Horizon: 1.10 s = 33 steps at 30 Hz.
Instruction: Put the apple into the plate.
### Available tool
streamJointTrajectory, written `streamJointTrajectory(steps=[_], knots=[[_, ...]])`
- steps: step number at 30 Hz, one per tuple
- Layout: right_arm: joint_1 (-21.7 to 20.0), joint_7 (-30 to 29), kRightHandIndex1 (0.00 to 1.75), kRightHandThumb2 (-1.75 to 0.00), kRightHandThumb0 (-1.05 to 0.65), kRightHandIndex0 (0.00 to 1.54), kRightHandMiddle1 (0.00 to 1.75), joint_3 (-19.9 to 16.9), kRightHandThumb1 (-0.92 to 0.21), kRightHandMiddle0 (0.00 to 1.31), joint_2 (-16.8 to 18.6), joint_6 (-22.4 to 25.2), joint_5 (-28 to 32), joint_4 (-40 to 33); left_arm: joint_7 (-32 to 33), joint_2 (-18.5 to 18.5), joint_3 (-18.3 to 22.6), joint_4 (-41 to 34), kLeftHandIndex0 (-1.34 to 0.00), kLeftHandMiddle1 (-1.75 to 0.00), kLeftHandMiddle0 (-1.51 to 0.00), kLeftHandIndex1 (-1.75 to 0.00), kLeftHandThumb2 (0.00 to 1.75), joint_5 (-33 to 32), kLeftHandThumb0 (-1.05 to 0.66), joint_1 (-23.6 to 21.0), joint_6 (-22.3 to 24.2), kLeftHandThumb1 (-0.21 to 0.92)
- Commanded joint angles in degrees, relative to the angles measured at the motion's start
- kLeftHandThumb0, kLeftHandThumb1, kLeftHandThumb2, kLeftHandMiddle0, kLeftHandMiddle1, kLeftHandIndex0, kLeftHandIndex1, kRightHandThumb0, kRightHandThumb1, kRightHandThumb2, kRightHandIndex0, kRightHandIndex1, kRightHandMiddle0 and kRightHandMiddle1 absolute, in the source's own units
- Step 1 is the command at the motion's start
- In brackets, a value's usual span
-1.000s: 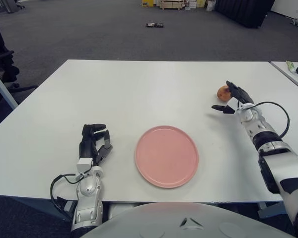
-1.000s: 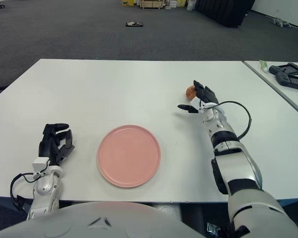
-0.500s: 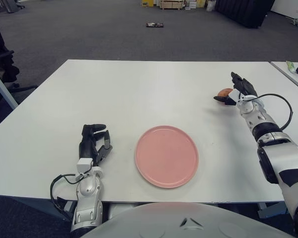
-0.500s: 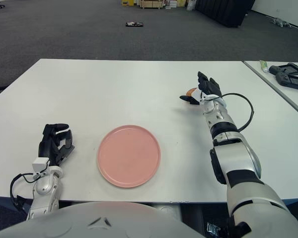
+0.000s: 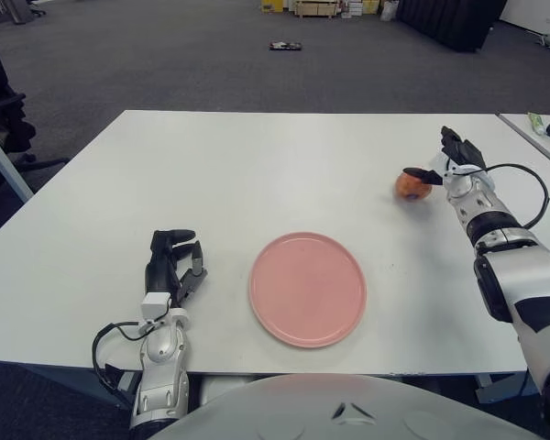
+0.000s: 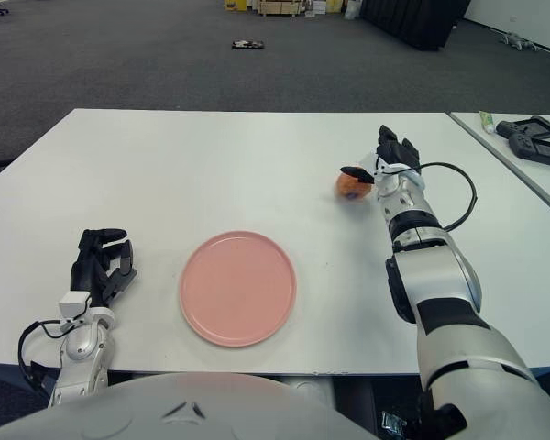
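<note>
I see the apple (image 5: 412, 186) sitting on the white table (image 5: 257, 165) at the right of the frame, up and to the right of the pink plate (image 5: 307, 289), which lies well apart from it at lower centre. My right hand (image 5: 456, 162) is just beside the apple on its right, fingers spread, with one dark finger reaching over its top, and it grips nothing. My left hand (image 5: 170, 266) shows at the lower left, left of the plate, fingers curled together around nothing.

Both head-mounted eyes look forward and down from close behind the white table (image 5: 257, 174), sharing nearly the whole tabletop.
</note>
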Motion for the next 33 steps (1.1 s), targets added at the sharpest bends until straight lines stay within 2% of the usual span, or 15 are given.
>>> streamJointTrajectory(steps=[1,20,24,33], knots=[[-1.5,-0.3,0.00,-0.35,-0.99,0.00,0.00,0.8,-0.76,0.00,1.0,0.7,-0.7,1.3,-0.1,0.3,0.2,1.0,-0.27,-1.54,-0.43,-1.75,0.71,0.0,-0.36,0.7,1.5,0.79],[0.2,2.9,0.00,-0.40,-0.92,0.00,0.00,4.2,-0.80,0.00,3.8,3.8,-2.1,4.0,0.1,0.0,0.1,-0.2,-0.26,-1.52,-0.42,-1.75,0.69,0.3,-0.36,1.8,1.9,0.81],[1.7,3.3,0.00,-0.45,-0.90,0.00,0.00,4.8,-0.79,0.00,4.9,4.5,-2.8,4.4,0.2,-0.1,0.1,-0.5,-0.25,-1.54,-0.41,-1.75,0.67,0.5,-0.36,2.0,2.4,0.82],[1.9,4.8,0.00,-0.51,-0.86,0.00,0.00,7.1,-0.78,0.00,7.4,6.4,-4.4,4.5,0.1,-0.4,0.0,-0.9,-0.25,-1.56,-0.40,-1.75,0.66,0.3,-0.36,2.4,2.3,0.83]])
